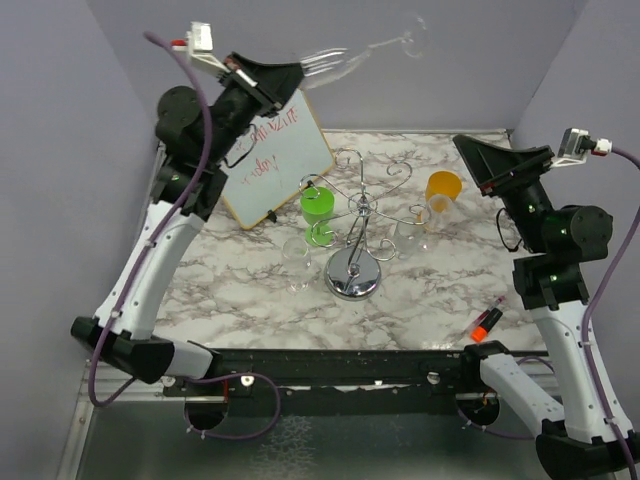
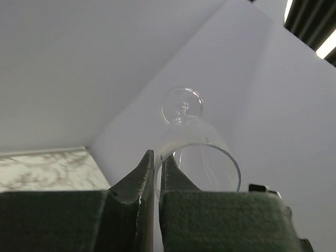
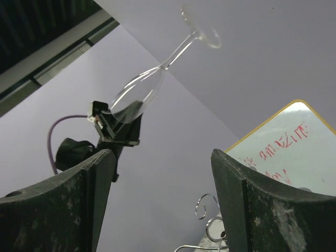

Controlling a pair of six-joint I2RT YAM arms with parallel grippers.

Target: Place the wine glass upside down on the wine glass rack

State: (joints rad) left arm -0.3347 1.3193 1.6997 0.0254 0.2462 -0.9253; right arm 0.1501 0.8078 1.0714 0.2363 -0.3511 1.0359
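The clear wine glass point(image 1: 345, 62) is held high in the air at the back centre, lying nearly level with its foot pointing right. My left gripper point(image 1: 298, 72) is shut on the wine glass, one finger inside the rim and one outside, as the left wrist view shows around the bowl point(image 2: 199, 152). The chrome wine glass rack point(image 1: 352, 275) stands mid-table, below the glass. My right gripper point(image 1: 468, 152) hovers open at the right, holding nothing. In the right wrist view the wine glass point(image 3: 137, 93) shows above the open right gripper point(image 3: 163, 157), with the rack's curled wire arms point(image 3: 207, 207) low between the fingers.
A small whiteboard point(image 1: 280, 160) leans at the back left. A green cup point(image 1: 317, 205) and an orange cup point(image 1: 444, 187) flank the rack. Two other clear glasses point(image 1: 298, 262) point(image 1: 413, 235) stand close to it. A red marker point(image 1: 487, 322) lies near the front right edge.
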